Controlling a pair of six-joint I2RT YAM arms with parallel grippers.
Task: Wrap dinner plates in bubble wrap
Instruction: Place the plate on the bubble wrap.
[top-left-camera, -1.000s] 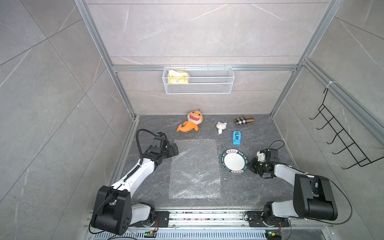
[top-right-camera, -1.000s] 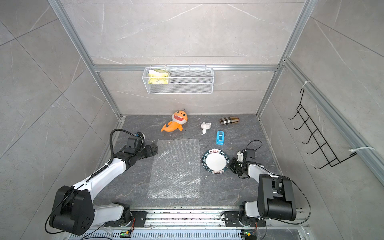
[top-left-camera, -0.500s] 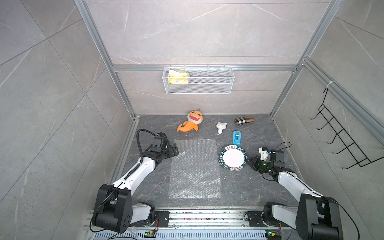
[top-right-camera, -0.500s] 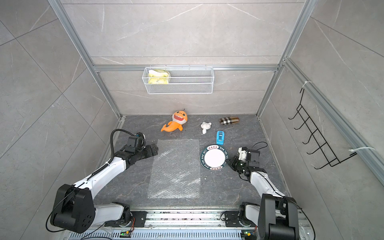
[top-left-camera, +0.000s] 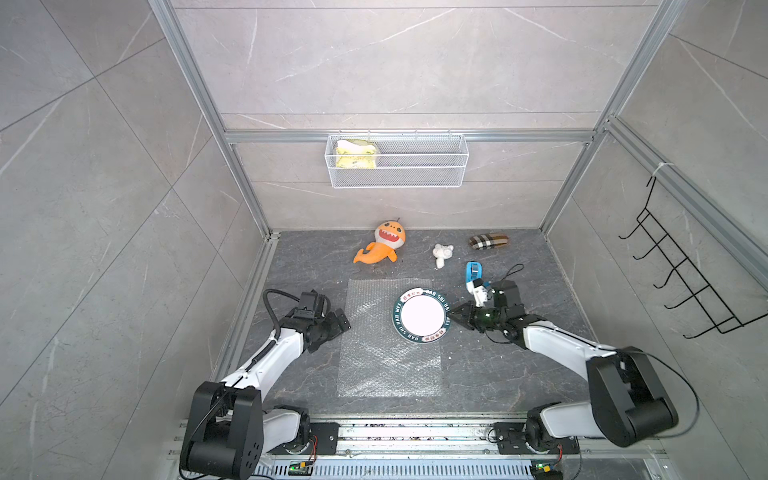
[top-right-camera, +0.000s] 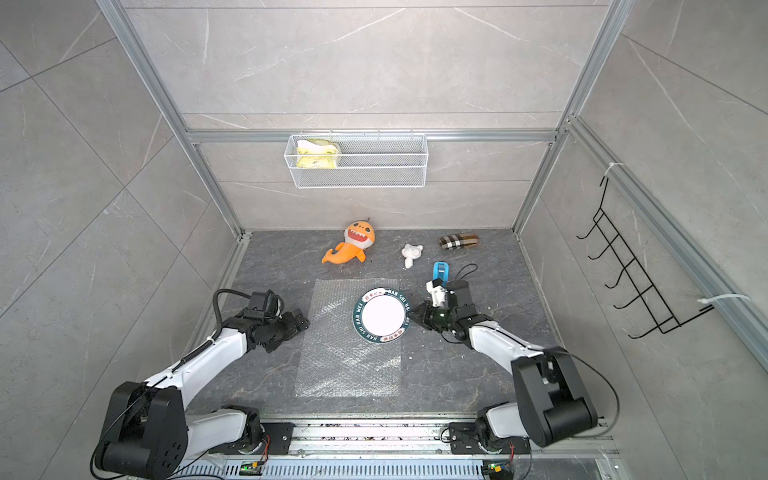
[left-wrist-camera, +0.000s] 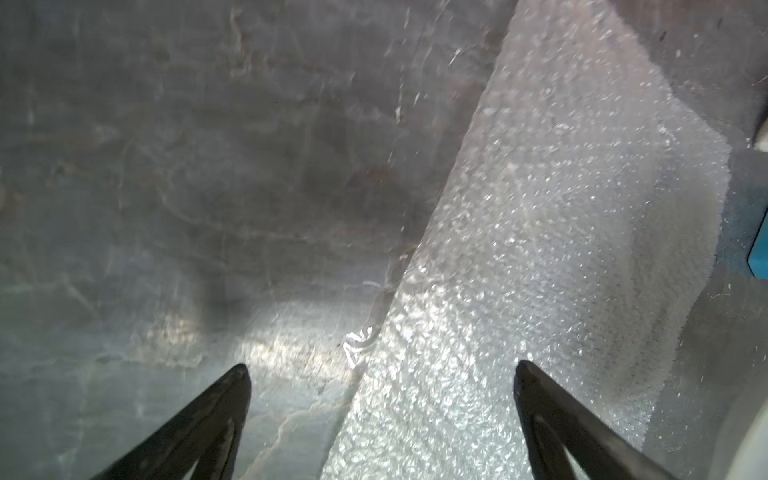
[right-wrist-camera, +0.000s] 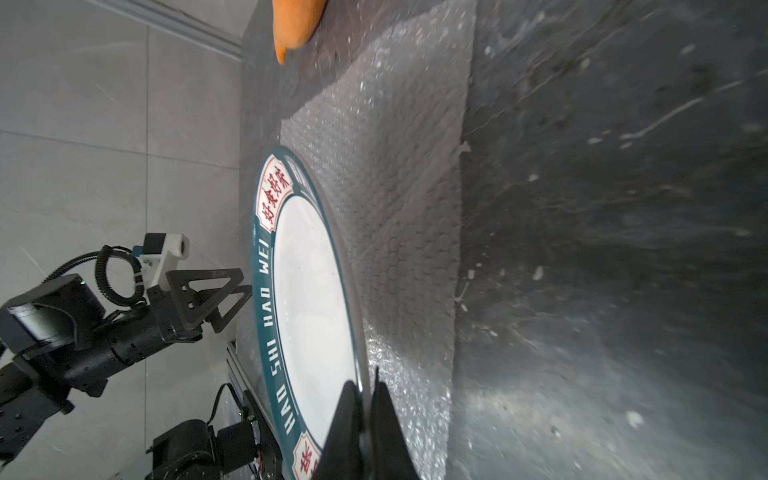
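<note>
Flat bubble wrap (top-left-camera: 386, 353) lies low between left gripper (top-left-camera: 341, 323) and plate (top-left-camera: 422, 316): open passage. Blue object (top-left-camera: 473, 271) and white figurine (top-left-camera: 442, 254) crowd the floor beyond right gripper (top-left-camera: 454, 314).

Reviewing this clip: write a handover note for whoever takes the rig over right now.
The right hand is shut on the right rim of the plate.
The left hand is open, astride the left edge of the bubble wrap, holding nothing.
The plate is over the wrap's far right part, overhanging its right edge; resting or lifted, cannot tell.
Done: wrap spread flat, plate over it.
Left: probably set the plate nearer the middle, release, fold the wrap over it; nothing is folded yet.
</note>
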